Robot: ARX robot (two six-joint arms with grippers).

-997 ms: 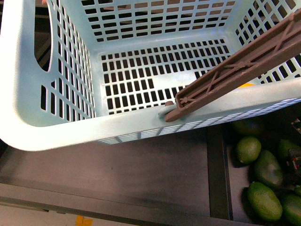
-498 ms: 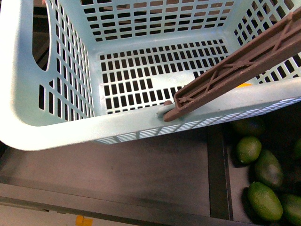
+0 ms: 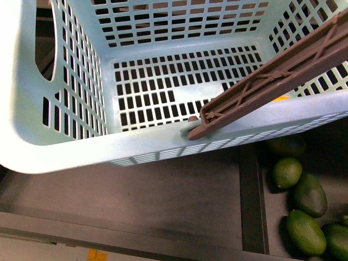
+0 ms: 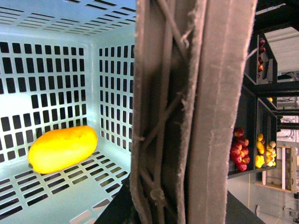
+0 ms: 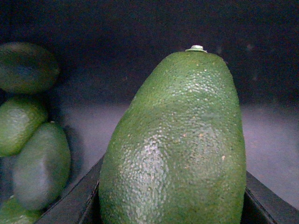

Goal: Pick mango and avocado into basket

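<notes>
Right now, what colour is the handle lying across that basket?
The basket's handle is brown ribbed plastic; the front view shows it best.

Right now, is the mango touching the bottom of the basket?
Touching. The left wrist view shows the mango lying flat on the slotted bottom of the basket, with no gap under it.

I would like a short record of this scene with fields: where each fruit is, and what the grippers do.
basket: light teal, brown handle crossing its near rim
mango: inside basket, lying on its floor
avocado: between fingers of right gripper, outside basket
loose avocados: several, beside basket
left gripper: at the handle, mostly hidden; state unclear
</notes>
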